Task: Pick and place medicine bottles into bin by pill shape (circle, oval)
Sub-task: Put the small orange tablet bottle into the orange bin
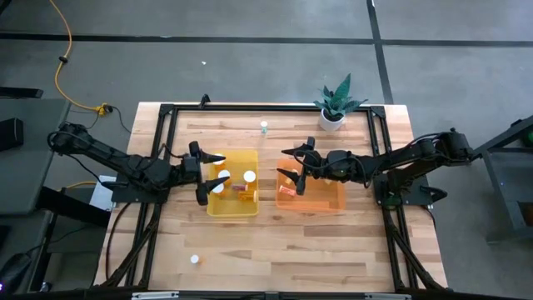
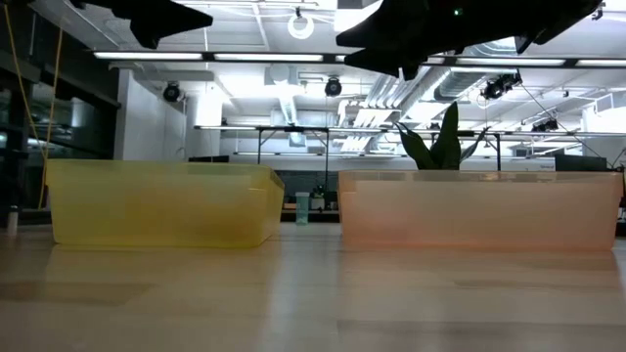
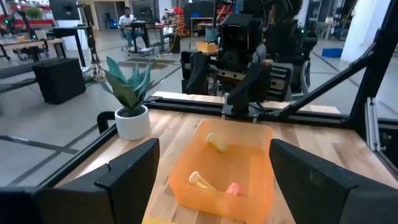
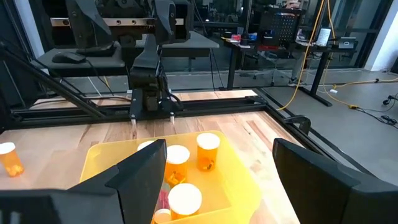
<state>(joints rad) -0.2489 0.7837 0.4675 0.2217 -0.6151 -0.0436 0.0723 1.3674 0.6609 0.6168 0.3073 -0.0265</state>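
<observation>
High view: left gripper (image 1: pixel 204 173) gapes empty over the translucent yellow plastic bin (image 1: pixel 232 210); right gripper (image 1: pixel 293 164), seemingly empty, gapes over the translucent orange plastic bin (image 1: pixel 333 202).

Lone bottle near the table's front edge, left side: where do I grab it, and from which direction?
Grip the lone bottle around its amber body, just below the cap, coming straight down. It stands upright with nothing close by, so there is room on either side. The open left gripper is probably nearest.
</observation>
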